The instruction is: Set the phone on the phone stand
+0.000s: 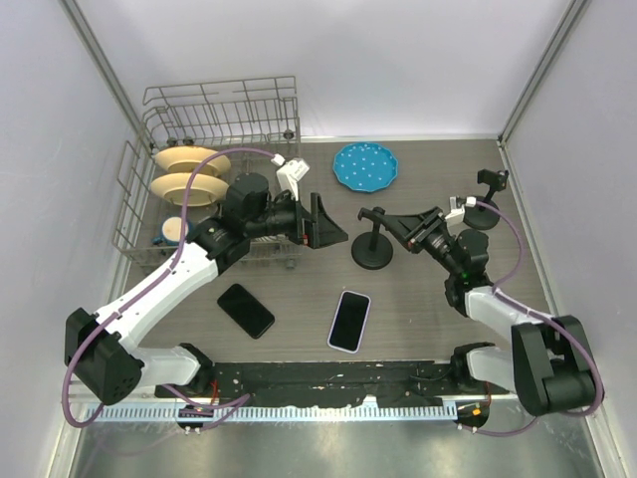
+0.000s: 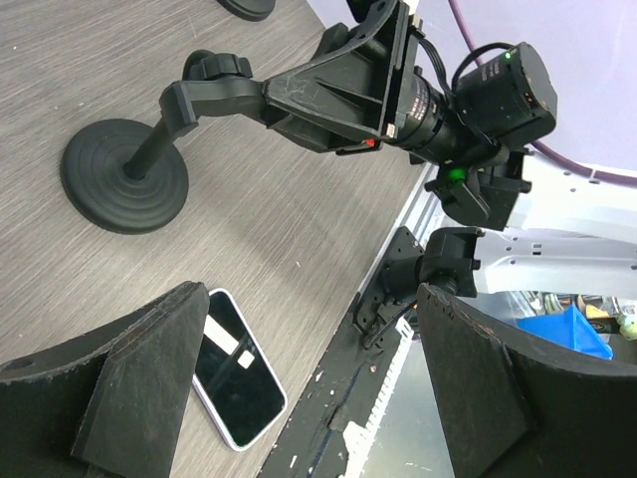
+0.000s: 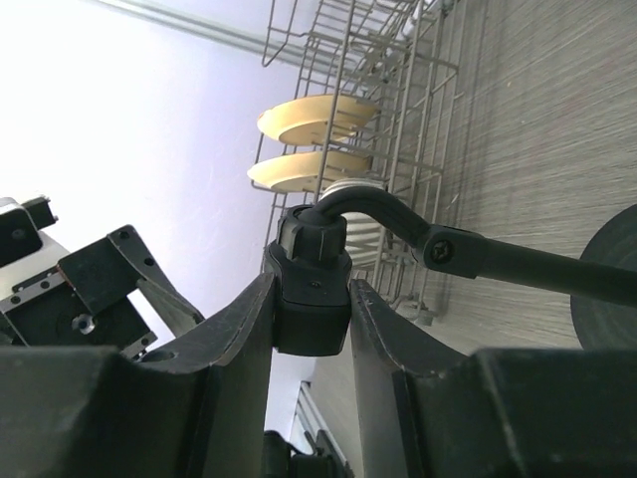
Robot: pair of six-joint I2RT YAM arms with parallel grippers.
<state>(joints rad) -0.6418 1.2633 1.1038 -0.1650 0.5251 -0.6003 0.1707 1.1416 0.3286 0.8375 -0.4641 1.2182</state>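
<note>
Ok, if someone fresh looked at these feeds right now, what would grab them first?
The right gripper clamped on the head of the black round-based phone stand, mid-table. Then two handsets lying flat nearer the arms' bases: a white-rimmed phone and an all-black phone, neither touched. The left gripper hangs open beside the stand.

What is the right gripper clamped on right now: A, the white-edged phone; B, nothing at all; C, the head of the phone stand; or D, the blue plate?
C: the right wrist view shows the right gripper pinching the phone stand by its head, from both sides.
</note>
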